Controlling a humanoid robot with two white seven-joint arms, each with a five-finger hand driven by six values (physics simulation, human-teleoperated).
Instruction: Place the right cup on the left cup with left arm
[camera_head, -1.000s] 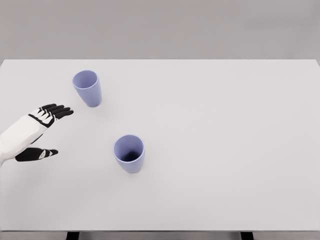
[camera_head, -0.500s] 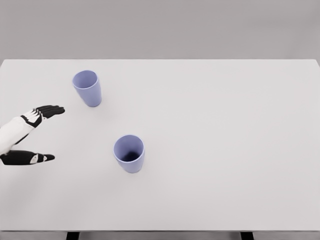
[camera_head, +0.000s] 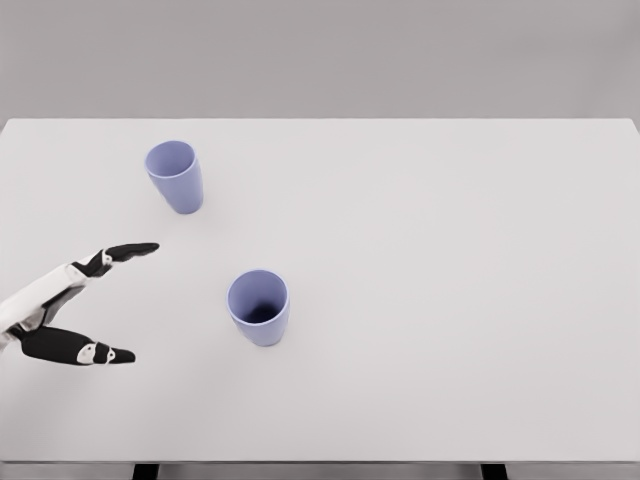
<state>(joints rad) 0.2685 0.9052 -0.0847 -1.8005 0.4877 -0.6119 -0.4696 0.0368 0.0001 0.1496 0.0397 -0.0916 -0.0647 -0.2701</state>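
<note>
Head view: left hand (camera_head: 75, 305) at table's (camera_head: 450, 250) left edge, thumb and fingers spread wide, nothing held, well apart from both cups. Right cup (camera_head: 259, 307) upright near centre-left, mouth up; left cup (camera_head: 175, 176) upright, farther back. Right arm not visible. Risks noted: sideways approach likely to knock right cup over before closure; shallow pinch at rim could let it slip; off-centre lowering might topple left cup.
</note>
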